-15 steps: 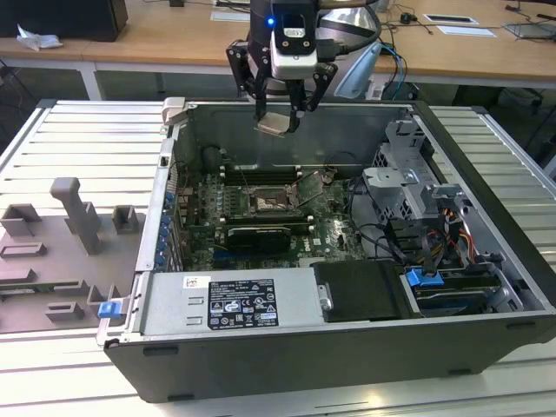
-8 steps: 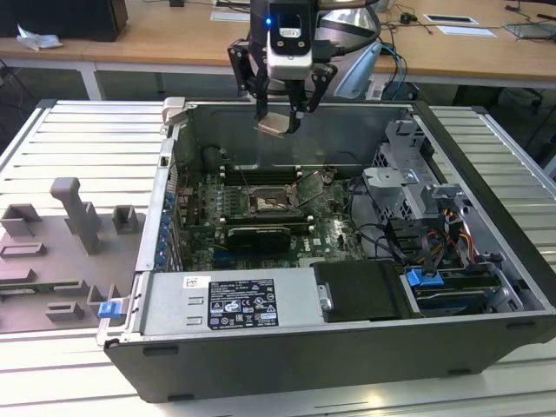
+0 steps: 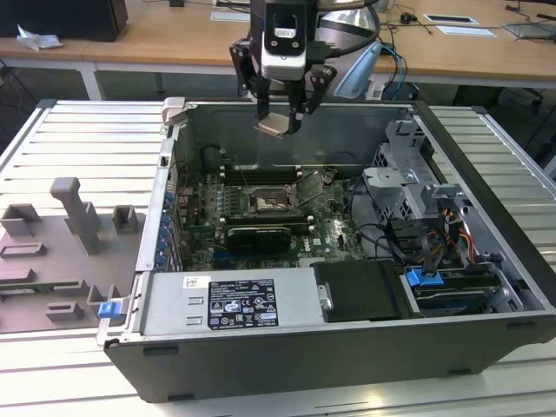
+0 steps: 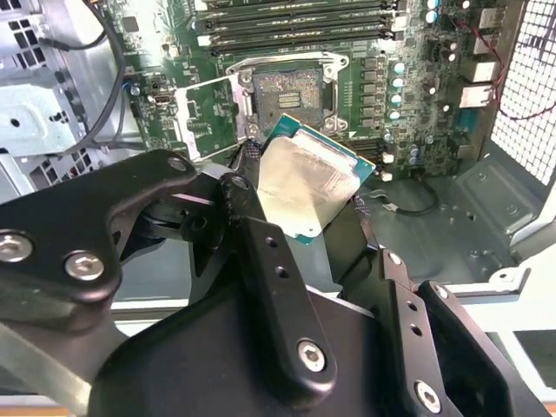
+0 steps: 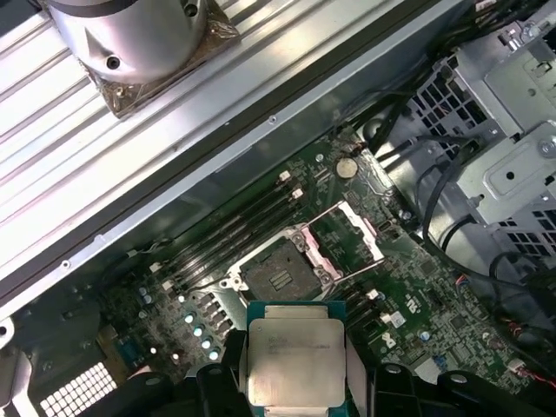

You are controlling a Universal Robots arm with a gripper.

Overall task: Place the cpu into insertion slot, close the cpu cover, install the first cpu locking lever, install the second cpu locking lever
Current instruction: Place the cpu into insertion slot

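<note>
While poised above the insertion slot (image 3: 272,202), the downturned pincer (image 3: 280,120) clamps the cpu (image 5: 295,360).

The gripper (image 4: 306,207) clamps the cpu (image 4: 306,178) by two opposite edges, tilted, with its metal top showing, over the green board (image 4: 417,95). Just beyond it the insertion slot (image 4: 291,91) lies bare, the cpu cover (image 4: 206,84) standing open beside it and the memory slots (image 4: 295,26) farther off.
</note>
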